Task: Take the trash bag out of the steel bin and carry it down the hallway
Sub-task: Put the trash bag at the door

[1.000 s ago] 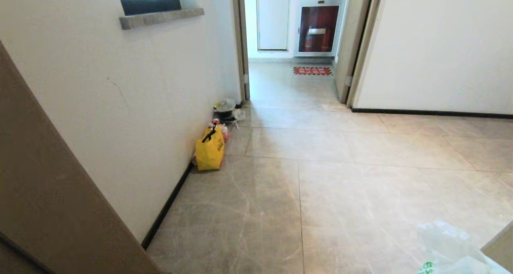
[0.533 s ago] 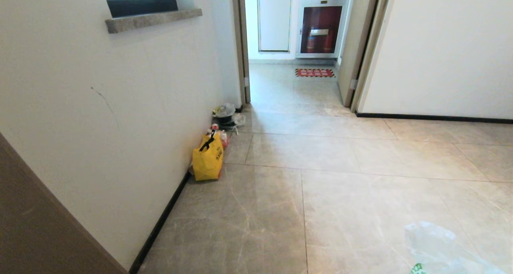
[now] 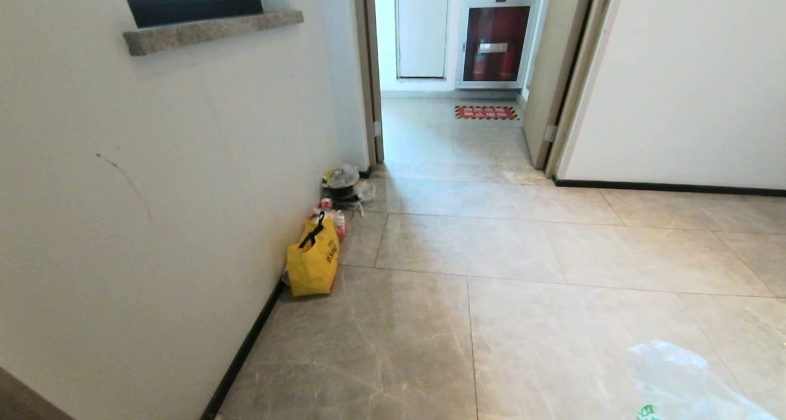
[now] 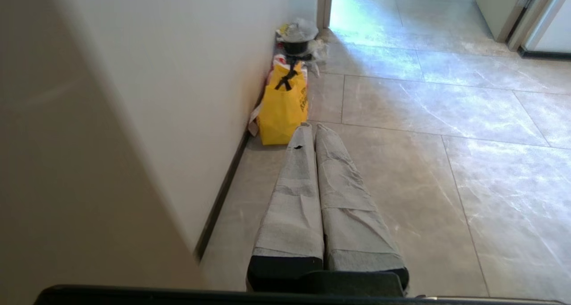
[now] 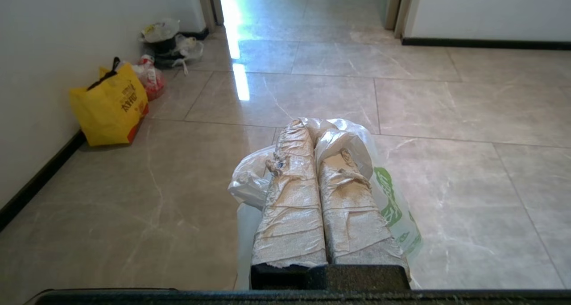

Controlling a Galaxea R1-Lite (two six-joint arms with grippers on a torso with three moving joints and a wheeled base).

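Right gripper (image 5: 314,129) clamped on the trash bag (image 5: 392,202), bag at 5 o'clock in the head view. Left gripper (image 4: 312,127) closed, empty. Yellow bag (image 3: 313,261) at 10 o'clock against the wall (image 3: 184,162); hallway (image 3: 491,248) ahead.

**Bag's out and riding down the hallway**

The trash bag (image 5: 388,198) is thin white see-through plastic with green print, bunched up and crumpled, hanging above the floor. In the head view it peeks in at 5 o'clock. The hallway (image 3: 491,248) has glossy grey-beige marble-look tiles, white walls, black skirting, and an open doorway at 12 o'clock.
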